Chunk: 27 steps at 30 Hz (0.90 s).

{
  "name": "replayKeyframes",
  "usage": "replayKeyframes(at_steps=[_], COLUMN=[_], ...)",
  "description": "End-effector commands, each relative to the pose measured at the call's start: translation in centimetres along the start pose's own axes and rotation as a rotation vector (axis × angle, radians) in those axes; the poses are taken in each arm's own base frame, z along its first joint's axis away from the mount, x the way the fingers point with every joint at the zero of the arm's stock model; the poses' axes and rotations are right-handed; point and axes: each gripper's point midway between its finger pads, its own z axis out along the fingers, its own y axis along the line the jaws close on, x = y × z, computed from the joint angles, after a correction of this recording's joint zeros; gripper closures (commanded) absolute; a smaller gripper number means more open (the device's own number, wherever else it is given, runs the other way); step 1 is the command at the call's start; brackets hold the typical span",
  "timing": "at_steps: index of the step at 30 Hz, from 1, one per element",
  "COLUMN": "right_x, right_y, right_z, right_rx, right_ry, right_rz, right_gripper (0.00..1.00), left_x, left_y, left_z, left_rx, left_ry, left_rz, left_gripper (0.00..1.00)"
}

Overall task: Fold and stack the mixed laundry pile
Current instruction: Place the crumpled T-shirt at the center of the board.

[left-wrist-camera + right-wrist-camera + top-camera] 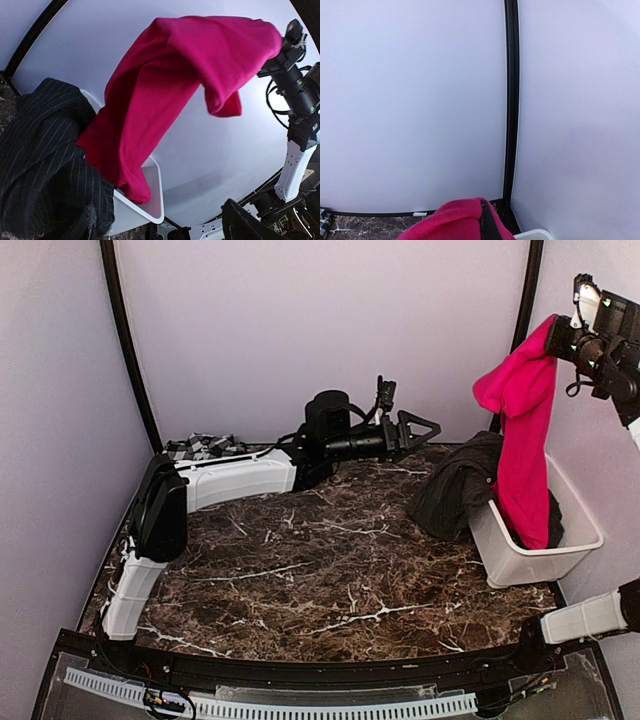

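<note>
Finding: the red garment [522, 440] hangs from the right jaws, which are closed on its upper end high above the white bin [530, 562]. Its long axis runs straight down. Its lower end sits inside the bin, so we judge it not yet lifted free.

The left jaws stand spread and hold nothing. They lie to the left of the bin over the far side of the bench [320, 570] and point toward the bin. The hanging cloth is therefore ahead of them and higher. We judge the left arm to be the one placed to take a second hold on the free edge.

A dark pinstriped garment [455, 490] is draped over the bin's left rim, between the left jaws and the red cloth. A low approach could snag it.

The checked garment [205, 446] lies well to the left of the bin, at the bench's far edge behind the left arm.

The bench left of the bin is flat, hard, marble-patterned. We judge there is room to spread the cloth there.
</note>
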Motion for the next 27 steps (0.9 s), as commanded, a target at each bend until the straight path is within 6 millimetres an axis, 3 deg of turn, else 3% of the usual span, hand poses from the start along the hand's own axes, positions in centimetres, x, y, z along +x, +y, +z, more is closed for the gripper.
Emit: replayKeyframes(at_steps=[1, 2, 3, 6, 8, 12, 16, 22, 23, 24, 25, 26, 27], right_x=[-4.3, -4.8, -5.6, -8.5, -10.6, -14.1, -15.2, -16.8, -17.1, -17.4, -17.5, -17.8, -17.8], right_y=[-1.2, -1.5, -1.8, -2.2, -1.5, 1.6, 6.3, 11.8, 12.7, 13.5, 14.5, 15.4, 16.4], right_z=[-0.9, -1.3, -1.9, -3.6, -4.7, -6.3, -6.4, -8.2, -8.7, -9.2, -9.6, -10.1, -10.5], right_rx=[0.058, 0.072, 0.079, 0.081, 0.028, -0.176, -0.45, -0.81, -0.872, -0.925, -0.983, -1.037, -1.089], right_ry=[-0.132, -0.151, -0.179, -0.258, -0.31, -0.396, -0.373, -0.371, -0.373, -0.372, -0.369, -0.369, -0.36], right_rz=[-0.023, -0.018, -0.008, -0.012, 0.001, 0.04, 0.076, 0.172, 0.185, 0.205, 0.219, 0.233, 0.256], right_gripper=[1.0, 1.0, 1.0, 1.0, 1.0, 1.0, 1.0, 1.0, 1.0, 1.0, 1.0, 1.0, 1.0], left_x=[1.2, 2.1, 2.2, 3.7, 4.2, 4.5, 4.0, 1.0, -0.7, -0.6, -1.6, -1.6, -2.5], left_y=[0.7, 2.1, 1.9, 4.0, 4.6, 5.2, 5.9, 7.3, 6.5, 7.8, 6.9, 8.1, 7.3], left_z=[0.7, 1.0, 1.3, 1.8, 2.0, 2.1, 1.3, -3.6, -4.7, -5.9, -6.6, -7.8, -8.5], left_rx=[-0.053, -0.082, -0.078, -0.101, -0.11, -0.126, -0.149, -0.192, -0.193, -0.227, -0.228, -0.262, -0.261], left_ry=[0.041, 0.065, 0.069, 0.093, 0.099, 0.098, 0.084, -0.012, -0.048, -0.05, -0.072, -0.077, -0.099], left_rz=[0.066, 0.064, 0.07, 0.05, 0.042, 0.037, 0.01, -0.032, -0.01, -0.021, -0.005, -0.018, -0.007], left_gripper=[0.14, 0.14, 0.14, 0.14, 0.15, 0.15, 0.14, 0.14, 0.13, 0.13, 0.13, 0.13, 0.13])
